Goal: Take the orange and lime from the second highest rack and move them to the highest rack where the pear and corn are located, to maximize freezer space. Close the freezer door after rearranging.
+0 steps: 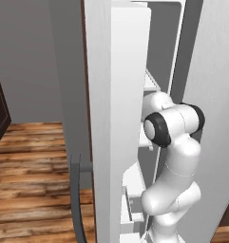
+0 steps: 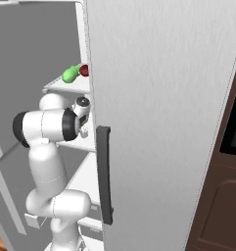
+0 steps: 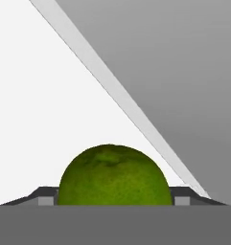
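A: How will that round, dimpled green lime [image 3: 112, 175] handle?

B: I'd judge it light and firm, with a waxy rind that could slide, and round enough to roll off if pinched away from its middle. Best taken across its widest part, one pad on each flank. It sits right between the jaws [image 3: 112, 197], whose dark fingertips [image 3: 46, 197] show just beside it on either side.

A: Clamped on it, then?

B: I cannot tell. The tips stand close to the fruit on both flanks, but whether they press it isn't clear (the band at the bottom hides the contact).

A: What does it look like up close?

B: Mottled yellow-green skin, darker toward the top, finely pitted, no visible damage. Beyond the jaws lies the flat white rack floor [image 3: 50, 105], then a pale edge strip, then the grey freezer wall [image 3: 184, 62].

A: And further out?

B: From the right base camera, the white arm's wrist [image 2: 81, 109] reaches into the rack below the highest one; on the highest a smooth green pear [image 2: 70, 74] lies with something dark red [image 2: 84, 70] just beside it. The tall white freezer door [image 1: 113, 133] with its dark grey bar handle [image 1: 76, 199] stands open, so closing is not yet done.
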Motion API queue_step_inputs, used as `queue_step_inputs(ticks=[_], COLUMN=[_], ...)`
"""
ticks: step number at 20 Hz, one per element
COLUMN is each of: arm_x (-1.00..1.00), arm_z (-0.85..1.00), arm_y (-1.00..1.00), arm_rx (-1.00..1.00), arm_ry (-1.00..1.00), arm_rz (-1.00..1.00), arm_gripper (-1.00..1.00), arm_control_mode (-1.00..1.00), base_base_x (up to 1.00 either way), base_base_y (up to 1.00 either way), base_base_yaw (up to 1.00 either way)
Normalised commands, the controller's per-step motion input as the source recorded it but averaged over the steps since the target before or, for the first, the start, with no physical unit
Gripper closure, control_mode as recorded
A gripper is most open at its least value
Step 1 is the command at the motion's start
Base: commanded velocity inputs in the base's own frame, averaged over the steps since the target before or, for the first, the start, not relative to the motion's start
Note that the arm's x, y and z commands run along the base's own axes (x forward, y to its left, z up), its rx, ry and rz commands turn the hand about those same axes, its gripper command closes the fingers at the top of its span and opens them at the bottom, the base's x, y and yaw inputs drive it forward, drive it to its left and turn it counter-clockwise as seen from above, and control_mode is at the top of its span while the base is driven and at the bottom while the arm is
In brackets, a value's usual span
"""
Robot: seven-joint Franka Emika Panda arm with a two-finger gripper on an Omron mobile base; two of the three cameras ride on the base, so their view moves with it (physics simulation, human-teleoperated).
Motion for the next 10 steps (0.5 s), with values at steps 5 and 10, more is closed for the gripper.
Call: queue_step_inputs(ticks=[5,10], arm_x=[-0.58,-0.61], arm_z=[-0.1,0.42], arm_y=[-0.02,-0.11], arm_rx=[0.0,0.0], arm_ry=[-0.2,-0.04], arm_rz=[-0.01,-0.07], arm_gripper=[1.0,1.0], arm_control_mode=[-1.0,-1.0], base_base_x=[0.0,0.0], base_base_y=[0.0,0.0], base_base_yaw=[0.0,0.0])
